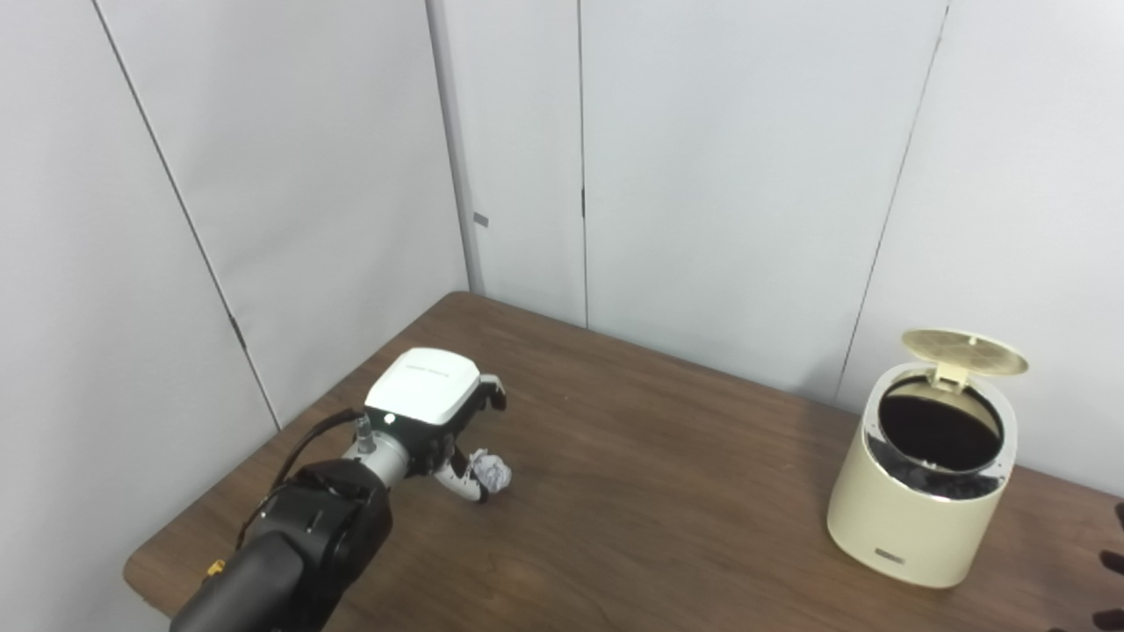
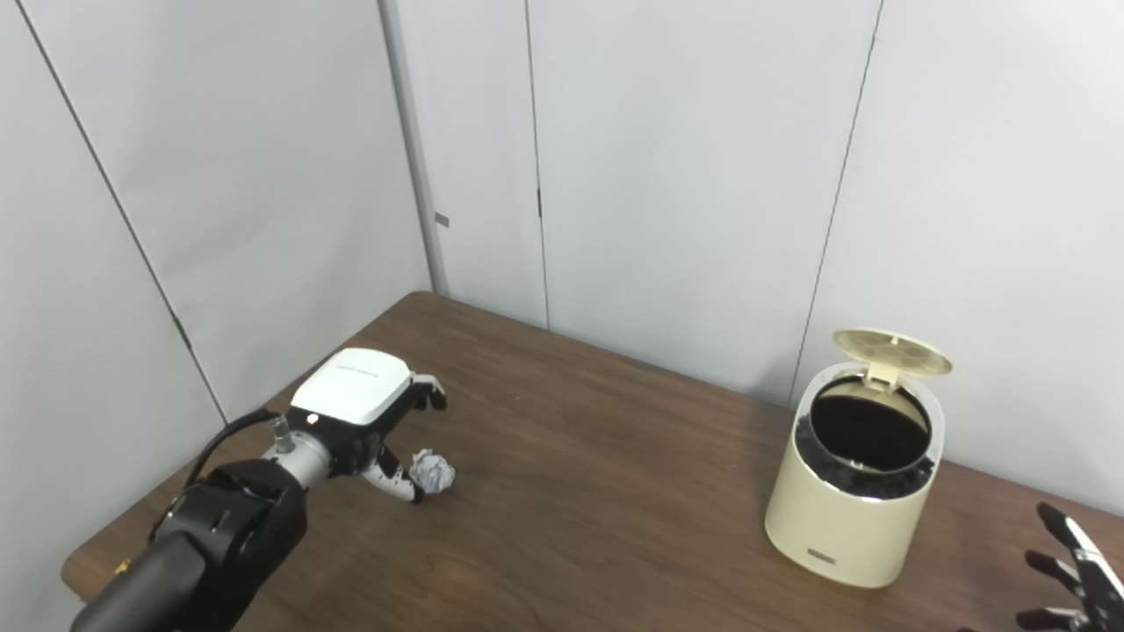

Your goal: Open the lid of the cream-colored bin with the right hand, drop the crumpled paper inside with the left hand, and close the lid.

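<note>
no legible text anywhere, faint grey marking on white back of left hand (image 1: 424,397) too blurred to read, small dark badge low on front of cream bin (image 1: 913,518) unreadable too

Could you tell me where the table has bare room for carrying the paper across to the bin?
The table is bare between the paper and the open bin. It is crowded only at the left hand, which sits around the paper, and by the right hand beside the bin.
</note>
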Robot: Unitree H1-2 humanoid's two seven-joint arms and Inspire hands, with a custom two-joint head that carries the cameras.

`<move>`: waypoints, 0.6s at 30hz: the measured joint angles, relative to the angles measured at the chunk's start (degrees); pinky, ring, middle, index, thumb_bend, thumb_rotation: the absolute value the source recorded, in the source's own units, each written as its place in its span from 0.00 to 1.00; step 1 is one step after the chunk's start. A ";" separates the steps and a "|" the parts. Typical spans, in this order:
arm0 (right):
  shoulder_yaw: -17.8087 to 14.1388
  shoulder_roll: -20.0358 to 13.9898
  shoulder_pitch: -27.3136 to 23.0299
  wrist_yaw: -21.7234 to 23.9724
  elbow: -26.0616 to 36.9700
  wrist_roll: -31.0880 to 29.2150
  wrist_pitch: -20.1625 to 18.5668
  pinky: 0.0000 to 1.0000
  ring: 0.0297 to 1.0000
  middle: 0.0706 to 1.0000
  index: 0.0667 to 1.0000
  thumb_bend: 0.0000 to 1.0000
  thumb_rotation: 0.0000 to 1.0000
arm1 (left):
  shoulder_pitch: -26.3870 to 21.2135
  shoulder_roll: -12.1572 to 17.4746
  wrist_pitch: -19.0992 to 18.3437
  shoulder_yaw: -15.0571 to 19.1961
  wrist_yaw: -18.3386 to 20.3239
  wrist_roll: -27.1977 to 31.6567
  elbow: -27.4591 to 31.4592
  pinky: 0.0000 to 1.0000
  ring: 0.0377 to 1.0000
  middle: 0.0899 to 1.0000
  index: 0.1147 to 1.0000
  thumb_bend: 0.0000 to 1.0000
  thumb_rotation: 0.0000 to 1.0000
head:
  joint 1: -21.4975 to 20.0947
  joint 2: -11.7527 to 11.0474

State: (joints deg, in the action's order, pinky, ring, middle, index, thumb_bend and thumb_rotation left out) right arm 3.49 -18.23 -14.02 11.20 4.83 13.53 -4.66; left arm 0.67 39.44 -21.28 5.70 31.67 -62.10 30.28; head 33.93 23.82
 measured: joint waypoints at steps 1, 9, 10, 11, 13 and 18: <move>0.08 -0.04 0.00 0.02 0.00 0.01 0.00 0.51 0.86 0.97 0.95 0.88 0.48 | -0.01 -0.08 0.09 0.00 0.00 -0.43 -0.51 0.53 0.66 0.68 0.69 0.91 0.19 | 0.00 0.00; 0.15 -0.35 0.00 0.02 0.00 -0.09 0.38 0.43 0.87 0.96 0.95 0.89 0.49 | -0.09 -1.93 2.72 -0.20 -3.37 -1.06 -6.78 0.48 0.60 0.65 0.65 0.90 0.21 | -0.44 0.53; 0.15 -0.36 0.01 0.02 0.00 -0.16 0.43 0.42 0.87 0.96 0.94 0.89 0.49 | -0.08 -2.15 3.12 -0.34 -4.07 -1.06 -7.41 0.48 0.59 0.64 0.65 0.89 0.21 | -0.44 0.53; 0.16 -0.38 0.01 0.03 0.00 -0.23 0.43 0.42 0.88 0.97 0.95 0.88 0.50 | -0.09 -2.31 3.67 -0.35 -4.88 -1.08 -8.15 0.48 0.59 0.64 0.65 0.89 0.21 | -0.44 0.53; 0.17 -0.42 0.01 0.03 0.02 -0.26 0.43 0.41 0.88 0.97 0.95 0.88 0.50 | -0.09 -2.60 4.23 -0.42 -5.39 -1.08 -8.71 0.48 0.60 0.64 0.66 0.87 0.21 | -0.53 0.70; 0.33 -0.50 0.02 0.05 0.17 -0.24 0.42 0.42 0.89 0.97 0.94 0.87 0.49 | -0.21 -3.43 5.00 -0.52 -7.45 -1.05 -10.79 0.49 0.61 0.64 0.66 0.86 0.20 | -0.62 0.97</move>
State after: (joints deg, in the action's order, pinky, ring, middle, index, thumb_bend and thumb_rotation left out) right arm 3.82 -18.73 -14.00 11.25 5.00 13.29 -4.23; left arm 0.46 36.01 -16.28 5.18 24.22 -63.15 19.49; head 33.31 24.79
